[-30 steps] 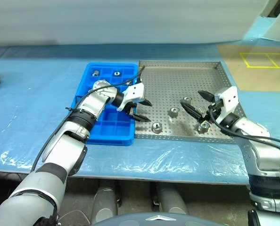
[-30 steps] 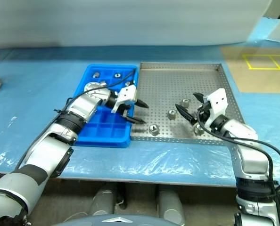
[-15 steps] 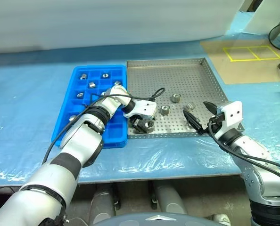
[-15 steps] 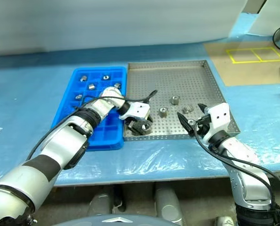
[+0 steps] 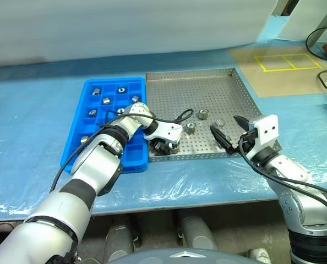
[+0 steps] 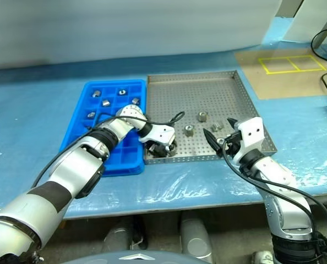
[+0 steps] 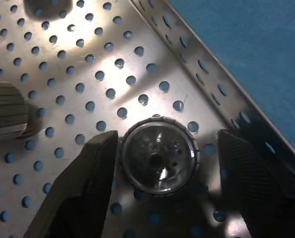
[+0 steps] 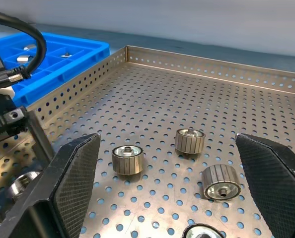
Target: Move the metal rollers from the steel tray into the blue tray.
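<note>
1. The blue tray (image 5: 80, 124) lies just left of the left gripper (image 5: 164, 147), its long side against the steel tray (image 5: 207, 82). That placing likely keeps each carry short. Several metal rollers (image 5: 107, 99) already sit in its far compartments.

2. The left gripper reaches across the blue tray's near right corner and points down into the steel tray's near left corner. In the left wrist view one roller (image 7: 160, 154) stands on end between its two fingers (image 7: 78, 188). One finger is at the roller's side, while the other stands a little apart. The jaws bracket the roller, partly closed, and a firm pinch cannot be confirmed. The tray's rim runs just beside this roller, which probably explains the steep, angled approach.

3. Three more rollers, one of them the middle roller (image 8: 189, 140), lie ahead of the right gripper (image 5: 229, 129), between its spread fingers in the right wrist view. The right gripper hovers level near the tray's near edge, wide open and empty, apparently waiting its turn.

4. A fourth roller (image 8: 201, 231) is cut off at the right wrist view's lower edge. From the head views, the left gripper's fingertips and its roller are hard to separate.
</note>
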`<action>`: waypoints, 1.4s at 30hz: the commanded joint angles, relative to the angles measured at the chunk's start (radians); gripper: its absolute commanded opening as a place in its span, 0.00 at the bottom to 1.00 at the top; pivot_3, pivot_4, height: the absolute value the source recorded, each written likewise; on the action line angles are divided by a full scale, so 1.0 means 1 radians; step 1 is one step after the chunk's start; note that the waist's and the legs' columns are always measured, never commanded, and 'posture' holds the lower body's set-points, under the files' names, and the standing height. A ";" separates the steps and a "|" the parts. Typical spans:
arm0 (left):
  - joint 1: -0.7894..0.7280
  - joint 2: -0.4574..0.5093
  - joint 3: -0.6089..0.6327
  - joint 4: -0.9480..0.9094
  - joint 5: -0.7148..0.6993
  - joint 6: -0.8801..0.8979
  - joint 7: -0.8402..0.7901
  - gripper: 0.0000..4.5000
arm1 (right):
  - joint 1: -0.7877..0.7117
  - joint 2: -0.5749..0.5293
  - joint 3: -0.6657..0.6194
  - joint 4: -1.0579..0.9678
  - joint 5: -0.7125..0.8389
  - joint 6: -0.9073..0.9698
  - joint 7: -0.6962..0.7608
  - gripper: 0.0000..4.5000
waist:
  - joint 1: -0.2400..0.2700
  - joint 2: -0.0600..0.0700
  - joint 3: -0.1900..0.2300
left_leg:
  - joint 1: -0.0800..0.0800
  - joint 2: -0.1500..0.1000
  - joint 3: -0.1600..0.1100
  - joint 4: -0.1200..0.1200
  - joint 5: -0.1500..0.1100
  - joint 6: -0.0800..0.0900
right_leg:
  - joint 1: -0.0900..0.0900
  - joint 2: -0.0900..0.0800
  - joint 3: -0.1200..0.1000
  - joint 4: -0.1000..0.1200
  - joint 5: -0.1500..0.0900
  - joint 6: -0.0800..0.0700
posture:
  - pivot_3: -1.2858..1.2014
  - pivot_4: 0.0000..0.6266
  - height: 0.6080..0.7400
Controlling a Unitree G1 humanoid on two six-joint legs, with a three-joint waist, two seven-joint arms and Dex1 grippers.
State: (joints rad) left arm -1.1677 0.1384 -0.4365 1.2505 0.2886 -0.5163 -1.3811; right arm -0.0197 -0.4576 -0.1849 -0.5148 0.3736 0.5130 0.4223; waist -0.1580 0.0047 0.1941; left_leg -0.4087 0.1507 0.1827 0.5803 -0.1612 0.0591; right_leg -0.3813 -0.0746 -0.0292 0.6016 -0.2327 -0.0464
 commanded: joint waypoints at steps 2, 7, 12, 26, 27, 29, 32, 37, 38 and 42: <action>0.005 0.003 -0.002 0.002 0.031 -0.005 0.071 0.43 | -0.013 -0.004 0.001 -0.010 -0.001 -0.018 0.003 1.00 | 0.000 0.000 0.000 | -0.002 0.000 0.000 0.000 0.000 0.001 | -0.001 0.000 0.000 0.000 0.000 0.000 | 0.26 0.24 1.00; -0.005 -0.004 0.002 0.006 0.044 0.026 0.172 0.39 | -0.015 0.001 0.014 -0.005 -0.005 -0.020 0.003 1.00 | 0.000 0.000 0.000 | -0.002 0.000 0.000 0.001 -0.001 0.001 | -0.001 0.000 -0.001 0.000 0.000 0.000 | 0.26 0.24 1.00; -0.024 -0.009 0.053 -0.014 -0.005 0.037 0.196 0.39 | -0.030 0.003 0.033 -0.003 0.008 -0.016 0.019 1.00 | 0.001 0.000 0.000 | -0.002 -0.001 0.000 0.002 -0.001 0.002 | 0.000 -0.001 0.000 0.000 0.000 0.000 | 0.27 0.24 1.00; -0.014 0.193 0.327 -0.246 -0.253 0.339 0.127 0.39 | -0.308 0.042 0.191 0.205 0.000 -0.075 0.165 1.00 | 0.024 0.000 0.000 | -0.018 0.001 0.000 0.000 0.002 0.005 | -0.020 -0.001 -0.003 0.007 0.000 -0.001 | 0.38 0.24 1.00; 0.020 0.230 0.333 -0.300 -0.262 0.369 0.114 0.39 | -0.341 0.052 0.205 0.231 0.005 -0.081 0.184 1.00 | 0.032 0.000 0.000 | -0.018 0.002 0.000 -0.001 0.002 0.005 | -0.021 -0.001 -0.003 0.007 0.000 -0.001 | 0.39 0.24 1.00; 0.110 0.310 0.362 -0.458 -0.309 0.481 0.076 0.39 | -0.394 0.076 0.239 0.276 0.023 -0.083 0.232 1.00 | 0.041 0.001 0.000 | -0.017 0.003 0.000 -0.001 0.002 0.005 | -0.021 -0.001 -0.003 0.008 0.000 -0.001 | 0.41 0.24 1.00; 0.246 0.410 0.418 -0.700 -0.385 0.629 0.062 0.39 | -0.435 0.096 0.301 0.330 0.027 -0.087 0.321 1.00 | 0.069 0.001 0.000 | -0.017 0.005 0.000 -0.003 0.004 0.002 | -0.023 0.000 -0.005 0.012 0.000 -0.002 | 0.45 0.24 1.00; 0.467 0.528 0.548 -1.064 -0.469 0.815 0.198 0.39 | -0.541 0.148 0.361 0.484 0.007 -0.145 0.432 1.00 | 0.158 0.001 0.001 | -0.017 0.007 -0.001 -0.003 0.007 -0.005 | -0.024 -0.001 -0.009 0.017 -0.002 -0.004 | 0.52 0.24 1.00; 0.500 0.538 0.566 -1.117 -0.486 0.854 0.223 0.39 | -0.558 0.155 0.364 0.509 0.003 -0.156 0.446 1.00 | 0.181 0.002 0.001 | -0.016 0.007 -0.001 -0.003 0.006 -0.009 | -0.024 -0.001 -0.009 0.018 -0.002 -0.004 | 0.53 0.24 1.00; 0.657 0.552 0.643 -1.277 -0.526 0.965 0.336 0.39 | -0.609 0.182 0.382 0.600 -0.012 -0.197 0.500 1.00 | 0.238 0.002 0.001 | -0.012 0.007 0.000 -0.004 0.009 -0.013 | -0.020 -0.002 -0.009 0.019 -0.002 -0.005 | 0.56 0.24 1.00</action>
State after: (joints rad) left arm -0.5454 0.6861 0.1672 0.0513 -0.2054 0.4108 -1.0953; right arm -0.6174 -0.2788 0.1932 0.0730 0.3639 0.3507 0.8933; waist 0.0803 0.0065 0.1953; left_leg -0.4191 0.1580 0.1831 0.5763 -0.1520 0.0454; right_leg -0.4005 -0.0763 -0.0383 0.6209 -0.2351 -0.0513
